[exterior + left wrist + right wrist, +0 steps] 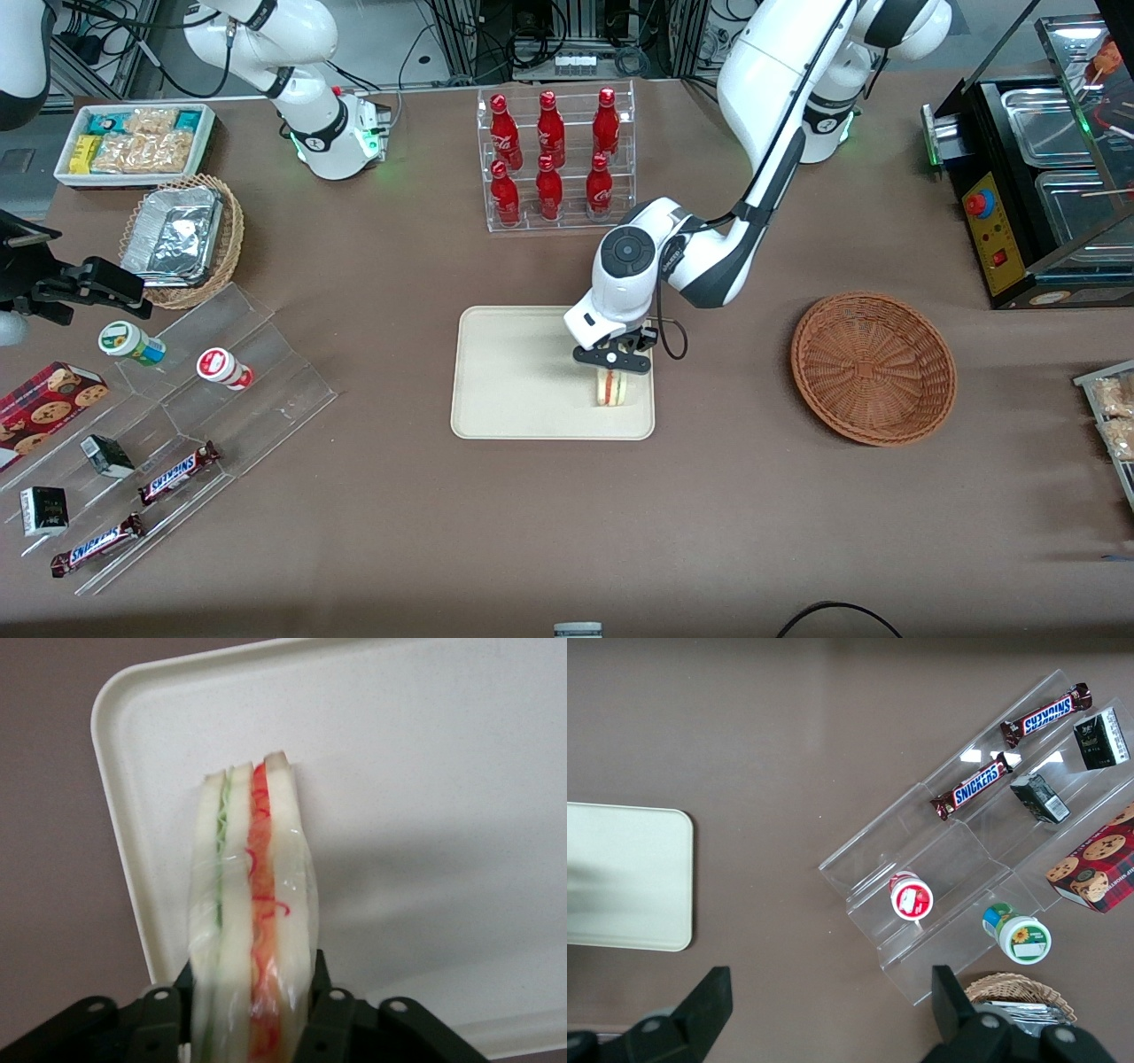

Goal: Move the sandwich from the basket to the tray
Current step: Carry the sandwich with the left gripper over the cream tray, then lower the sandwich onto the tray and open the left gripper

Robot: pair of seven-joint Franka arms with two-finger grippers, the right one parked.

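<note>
The sandwich [612, 387] is found gripped between the closed fingers of the gripper [613, 365], cut edge showing, over the tray [514, 381] near the corner closest to the front camera on the working arm's side. Whether its lower edge touches the tray surface cannot be told. The basket [873, 368] is seen emptied, well apart toward the working arm's end. Release is judged the remaining step; held upright, the wedge may topple once freed.
</note>
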